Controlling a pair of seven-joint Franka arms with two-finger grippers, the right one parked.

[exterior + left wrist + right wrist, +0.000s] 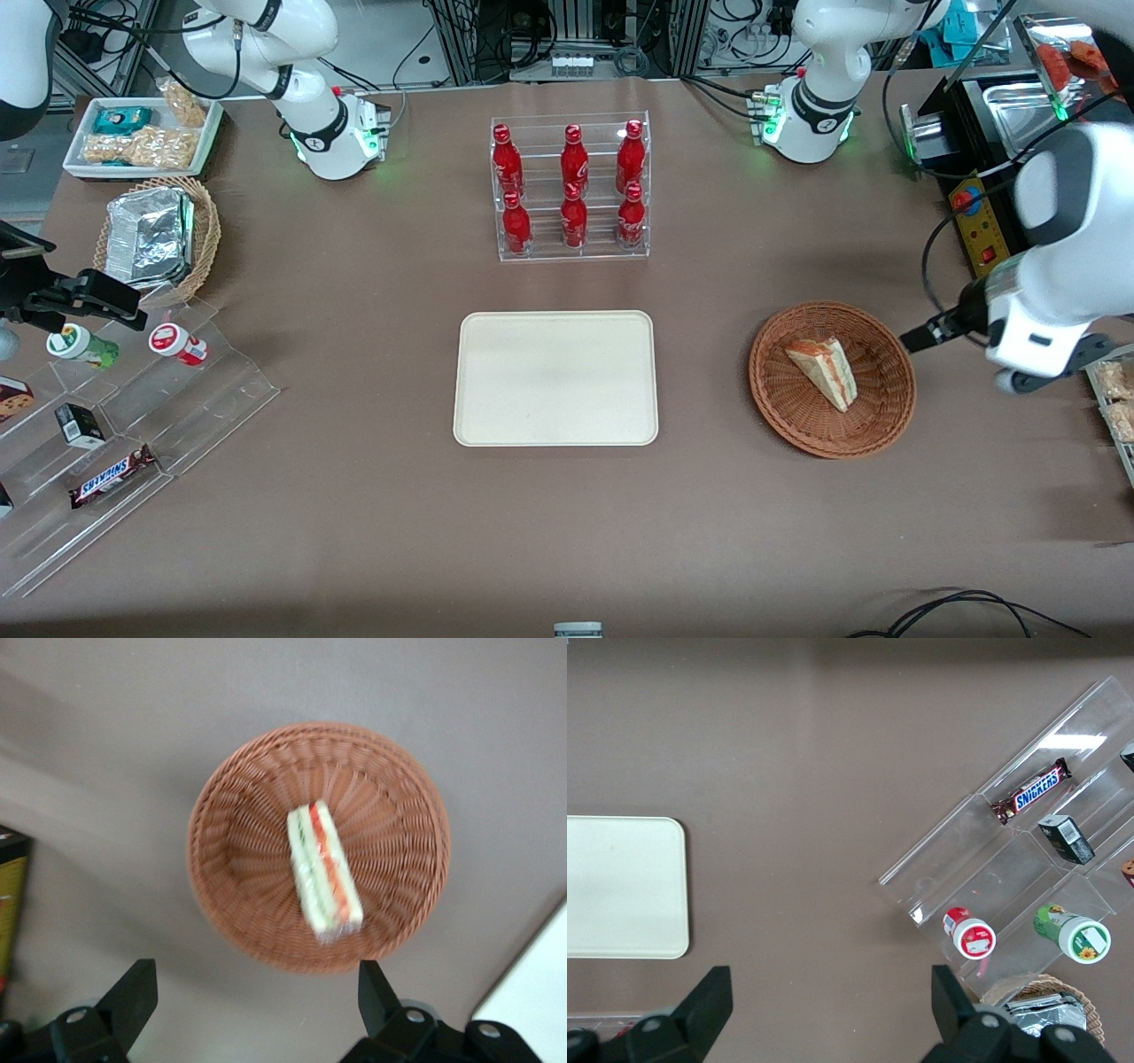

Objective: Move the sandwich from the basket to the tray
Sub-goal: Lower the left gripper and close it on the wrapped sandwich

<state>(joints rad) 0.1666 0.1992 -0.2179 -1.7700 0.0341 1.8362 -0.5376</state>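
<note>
Hovering above the woven wicker basket [319,846], the gripper [257,1001] hangs with fingers spread wide and empty: the approach step. The sandwich [824,369], a soft layered wedge, lies in the basket at the frame's right. Next it likely descends, straddling the wedge. The smooth cream tray [555,377] waits at centre.

Sandwich [826,369] wedge lies in red-brown wicker basket [784,403], near bare cream tray [556,377]; open pincer [257,992] above.
</note>
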